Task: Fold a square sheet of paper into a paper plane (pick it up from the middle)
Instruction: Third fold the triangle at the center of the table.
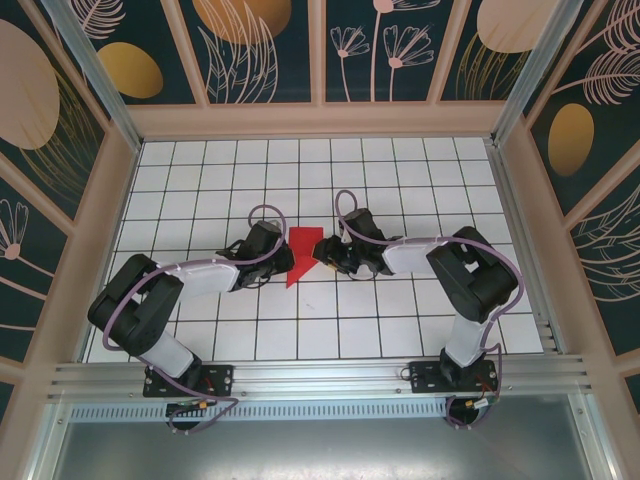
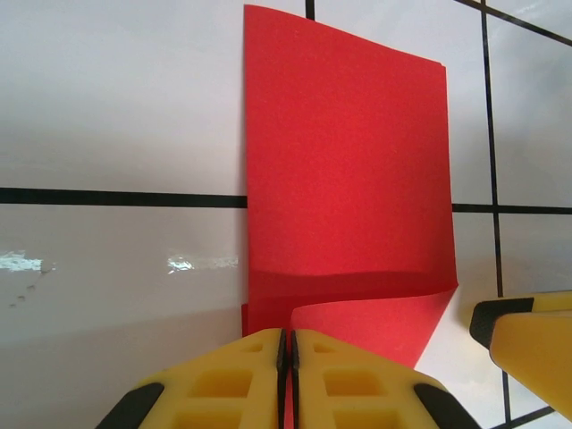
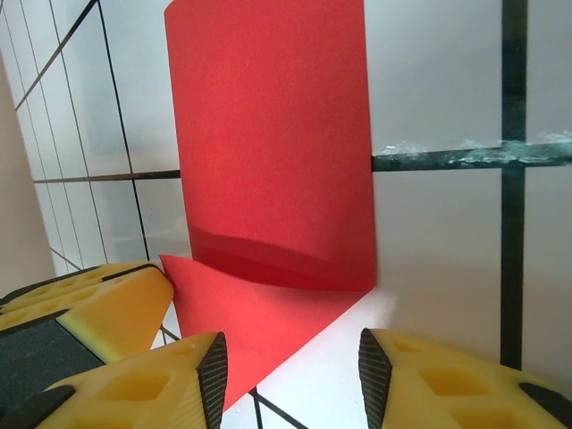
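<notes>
**From above:** the red sheet of paper (image 1: 303, 252) lies mid-table on the white grid table (image 1: 400, 330). The left gripper (image 1: 281, 256) is at its left edge and the right gripper (image 1: 323, 255) at its right (how either pincer stands is too small to tell here).

**Left wrist camera:** the left gripper (image 2: 288, 344) has its yellow fingers (image 2: 223, 380) pressed together on the sheet's near edge, with a red sliver showing between them. The paper (image 2: 344, 161) bends over itself just ahead. A finger (image 2: 527, 344) of the right gripper sits near its right corner.

**Right wrist camera:** the right gripper (image 3: 290, 362) holds its jaws spread, gripping nothing. The sheet's (image 3: 268, 161) lower flap reaches in beside one fingertip. A finger (image 3: 98, 299) of the left gripper sits just beside the flap's left edge.
</notes>
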Controlling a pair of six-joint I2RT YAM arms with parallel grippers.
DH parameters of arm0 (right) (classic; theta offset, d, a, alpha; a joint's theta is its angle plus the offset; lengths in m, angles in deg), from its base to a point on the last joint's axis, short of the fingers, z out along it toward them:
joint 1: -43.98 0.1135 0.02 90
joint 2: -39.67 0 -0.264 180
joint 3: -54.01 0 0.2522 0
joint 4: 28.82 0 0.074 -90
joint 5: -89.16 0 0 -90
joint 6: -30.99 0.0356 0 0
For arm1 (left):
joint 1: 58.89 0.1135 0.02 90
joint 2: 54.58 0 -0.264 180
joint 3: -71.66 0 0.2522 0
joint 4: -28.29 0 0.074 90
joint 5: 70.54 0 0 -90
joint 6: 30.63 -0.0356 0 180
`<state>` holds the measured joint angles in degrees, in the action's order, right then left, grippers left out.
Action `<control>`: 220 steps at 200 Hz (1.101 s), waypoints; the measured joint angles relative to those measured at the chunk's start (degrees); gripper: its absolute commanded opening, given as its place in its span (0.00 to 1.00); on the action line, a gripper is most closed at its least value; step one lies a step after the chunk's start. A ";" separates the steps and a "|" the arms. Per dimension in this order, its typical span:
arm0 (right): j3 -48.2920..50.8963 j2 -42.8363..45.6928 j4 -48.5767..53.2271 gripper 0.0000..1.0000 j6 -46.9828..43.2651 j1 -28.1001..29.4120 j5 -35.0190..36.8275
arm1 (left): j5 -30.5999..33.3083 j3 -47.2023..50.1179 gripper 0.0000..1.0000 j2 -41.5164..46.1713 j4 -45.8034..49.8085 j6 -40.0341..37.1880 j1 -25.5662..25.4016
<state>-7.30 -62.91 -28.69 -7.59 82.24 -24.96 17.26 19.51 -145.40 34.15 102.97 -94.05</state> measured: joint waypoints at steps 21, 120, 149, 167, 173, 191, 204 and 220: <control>-0.02 -0.04 0.00 0.47 0.26 0.00 0.02 | 0.81 0.00 0.12 0.00 0.02 0.17 0.00; -2.19 -2.36 0.02 0.44 1.70 0.00 0.00 | 1.70 0.00 0.12 -1.92 0.90 0.63 0.00; -2.84 -2.73 -0.02 0.42 1.73 0.02 -0.02 | 1.86 0.00 0.12 -1.95 0.94 0.85 0.00; -3.17 -3.04 -0.22 0.42 1.73 0.11 -0.04 | 1.95 0.00 0.12 -2.16 0.96 1.05 0.00; -3.21 -3.17 -0.28 0.42 1.75 0.11 -0.07 | 2.05 0.00 0.12 -2.29 1.01 1.05 0.00; -3.23 -3.45 -0.57 0.42 1.95 0.11 -0.44 | 2.14 0.00 0.12 -2.45 1.09 1.05 0.00; -3.21 -3.50 -0.76 0.42 2.19 0.11 -0.79 | 2.23 0.00 0.12 -2.45 1.09 1.05 0.00; -3.21 -3.63 -1.55 0.41 2.86 0.11 -1.44 | 2.29 0.00 0.12 -2.45 1.09 1.05 0.00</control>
<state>-10.51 -66.54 -30.24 -4.72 82.35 -26.40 19.56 19.51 -147.85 35.24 104.02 -94.05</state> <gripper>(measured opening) 0.413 0.121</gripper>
